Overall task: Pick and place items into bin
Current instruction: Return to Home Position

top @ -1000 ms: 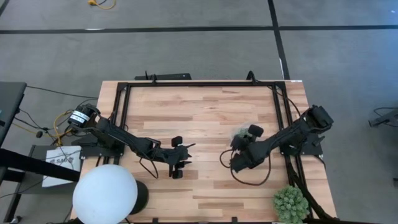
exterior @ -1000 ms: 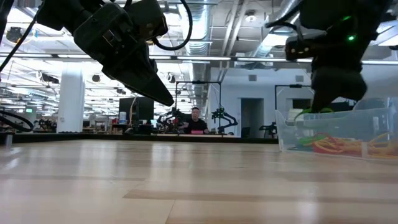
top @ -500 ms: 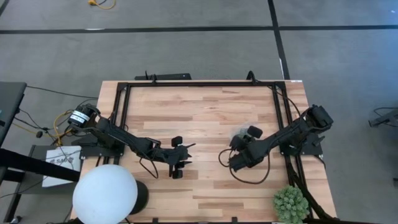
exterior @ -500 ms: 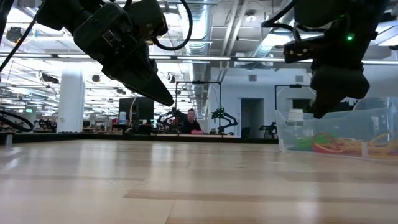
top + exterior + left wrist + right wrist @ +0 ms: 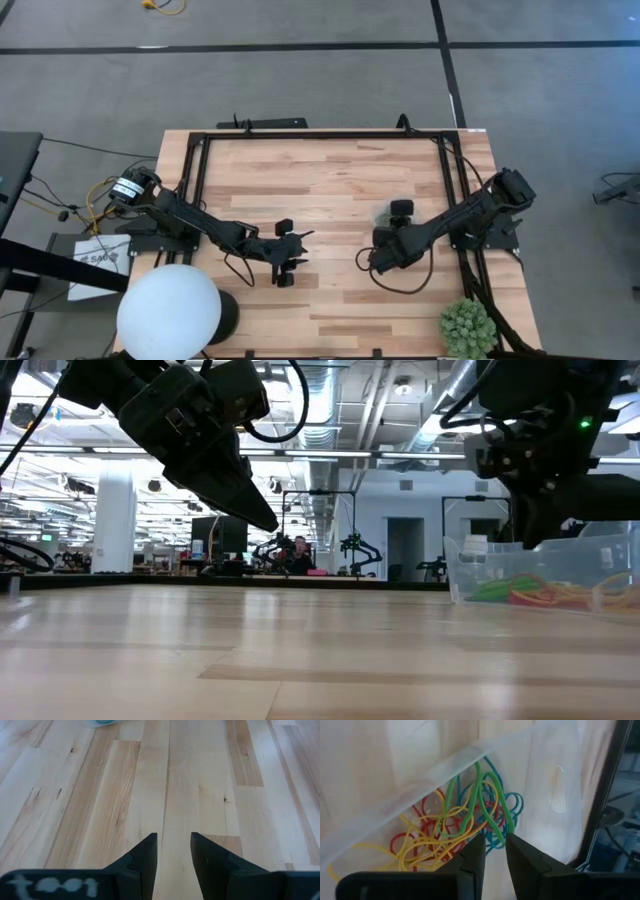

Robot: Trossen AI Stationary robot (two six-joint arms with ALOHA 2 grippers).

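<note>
The clear plastic bin (image 5: 480, 565) stands on the wooden table right of centre, and my right gripper (image 5: 392, 222) mostly hides it in the high view (image 5: 382, 214). Red, green, yellow and blue rubber bands (image 5: 465, 827) lie tangled on its floor and show through its wall in the low view (image 5: 530, 592). My right gripper (image 5: 495, 842) hovers above the bin's open top (image 5: 545, 540), open by a narrow gap and empty. My left gripper (image 5: 300, 250) hangs above bare table left of centre (image 5: 174, 840), open and empty.
A white globe (image 5: 168, 312) stands at the near left corner and a spiky green plant (image 5: 467, 325) at the near right. A black frame (image 5: 320, 135) runs along the table's far and side edges. Bare wood lies between the arms. A person (image 5: 298, 555) shows far behind the table.
My right gripper has opened slightly over the bin, with nothing between its fingers. The bands stay in the bin.
</note>
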